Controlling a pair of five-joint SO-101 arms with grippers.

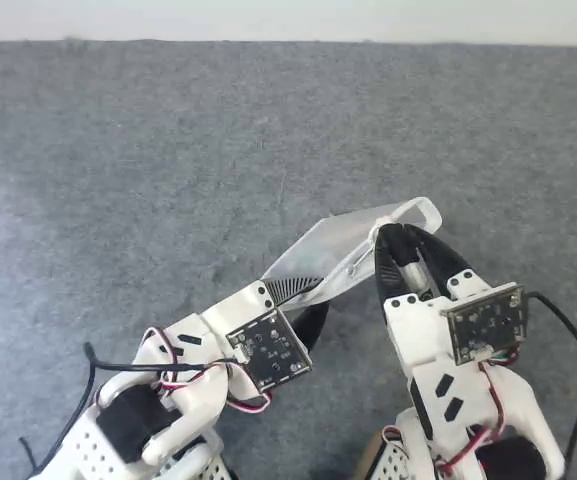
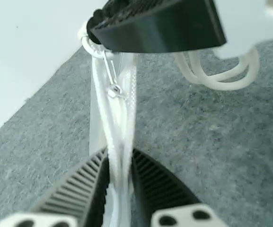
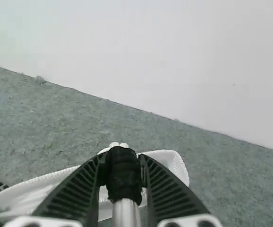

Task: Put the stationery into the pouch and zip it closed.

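Two tools share the load: left tool (image 2: 119, 163) clamped on the pouch (image 1: 343, 240) at its zip edge, right tool (image 3: 123, 158) closed round a black-tipped pen (image 3: 123, 182) at the pouch's far end. Its long axis runs between them, off the desk (image 1: 118, 150).

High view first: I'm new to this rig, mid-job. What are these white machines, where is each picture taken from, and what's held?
They are two small robot arms side by side at a grey table. The high view looks down from a fixed camera; the other two pictures come from a camera on each arm's wrist, looking along its black fingers. A clear pouch is held between the arms. The left gripper is clamped on the pouch's zip edge. The right gripper is closed round a black rod, perhaps a pen, near the zip pull.
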